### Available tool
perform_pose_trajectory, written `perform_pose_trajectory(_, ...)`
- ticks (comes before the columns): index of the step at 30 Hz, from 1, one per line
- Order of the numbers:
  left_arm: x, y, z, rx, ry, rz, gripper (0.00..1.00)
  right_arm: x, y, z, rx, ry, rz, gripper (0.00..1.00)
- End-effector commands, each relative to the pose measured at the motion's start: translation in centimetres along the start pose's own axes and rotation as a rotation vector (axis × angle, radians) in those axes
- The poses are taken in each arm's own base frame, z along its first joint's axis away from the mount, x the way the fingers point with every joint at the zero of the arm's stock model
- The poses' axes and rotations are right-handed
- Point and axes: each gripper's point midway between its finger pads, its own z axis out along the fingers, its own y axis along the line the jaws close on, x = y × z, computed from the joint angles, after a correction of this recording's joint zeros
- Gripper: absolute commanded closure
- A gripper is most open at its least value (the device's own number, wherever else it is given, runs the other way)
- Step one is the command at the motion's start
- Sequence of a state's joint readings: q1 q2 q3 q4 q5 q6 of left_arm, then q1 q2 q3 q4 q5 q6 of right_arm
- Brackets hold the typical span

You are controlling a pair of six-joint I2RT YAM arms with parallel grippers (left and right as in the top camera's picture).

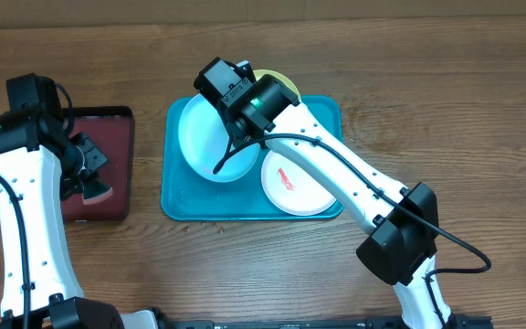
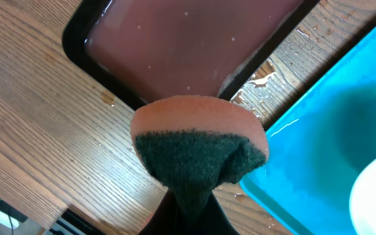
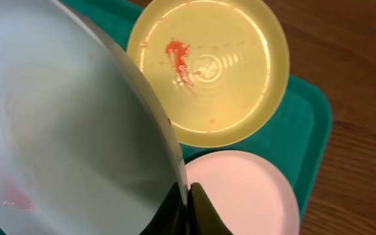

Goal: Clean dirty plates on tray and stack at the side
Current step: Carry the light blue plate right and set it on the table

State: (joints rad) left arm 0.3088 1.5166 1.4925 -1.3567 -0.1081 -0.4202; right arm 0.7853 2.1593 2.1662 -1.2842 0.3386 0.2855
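Observation:
The teal tray (image 1: 179,203) lies mid-table. My right gripper (image 1: 241,117) is shut on the rim of the light blue plate (image 1: 210,139), holding it tilted over the tray's left half; the plate fills the left of the right wrist view (image 3: 64,130), with the jaws (image 3: 187,202) pinching its edge. The yellow-green plate (image 3: 207,72) with a red smear lies at the tray's back, mostly hidden under the arm overhead (image 1: 283,82). The white plate (image 1: 295,180) with a red smear lies front right. My left gripper (image 1: 88,174) is shut on a sponge (image 2: 198,147), orange with a dark green scrub face.
A dark red, black-rimmed tray (image 1: 108,128) sits left of the teal tray, holding wet liquid (image 2: 188,46). Water drops spot the wood between the trays (image 2: 266,78). Bare wooden table lies right of the teal tray (image 1: 446,119).

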Motion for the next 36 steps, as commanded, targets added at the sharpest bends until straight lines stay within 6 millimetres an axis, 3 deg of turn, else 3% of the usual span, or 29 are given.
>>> perform_pose_trajectory(1,0.0,0.1,-0.1,0.007,-0.005,-0.021,0.95,-2.2,-0.5,-2.4,-0.171,-0.026,0.114,0.96)
perform_pose_trajectory(3,0.0,0.1,-0.1,0.007,-0.004,-0.021,0.96,-3.4,-1.9,-3.6,-0.266,-0.036,0.172,0.96)
perform_pose_trajectory(6,0.0,0.1,-0.1,0.007,-0.004,-0.021,0.96,-4.9,-5.4,-4.9,-0.392,-0.044,0.275,0.96)
perform_pose_trajectory(11,0.0,0.1,-0.1,0.007,-0.004,-0.021,0.96,-4.9,-13.2,-3.8,-0.489,0.001,0.457,0.96)
perform_pose_trajectory(16,0.0,0.1,-0.1,0.011,-0.003,-0.021,0.96,-1.4,-23.7,-0.5,-0.381,0.065,0.669,0.96)
perform_pose_trajectory(22,0.1,-0.2,-0.1,0.024,0.002,-0.021,0.96,3.3,-30.9,2.4,-0.268,0.128,0.829,0.96)
perform_pose_trajectory(24,0.0,-0.2,-0.1,0.025,-0.001,-0.022,0.96,5.2,-32.9,3.6,-0.216,0.158,0.872,0.96)
perform_pose_trajectory(25,0.1,-0.2,-0.1,0.025,-0.001,-0.022,0.96,7.2,-34.2,4.9,-0.179,0.189,0.908,0.96)
perform_pose_trajectory(33,0.1,-0.2,-0.1,0.025,0.000,-0.020,0.96,12.3,-36.7,9.1,-0.140,0.238,1.002,0.96)
perform_pose_trajectory(36,0.1,-0.2,-0.1,0.025,0.000,-0.020,0.96,14.5,-37.8,10.3,-0.052,0.268,1.052,0.96)
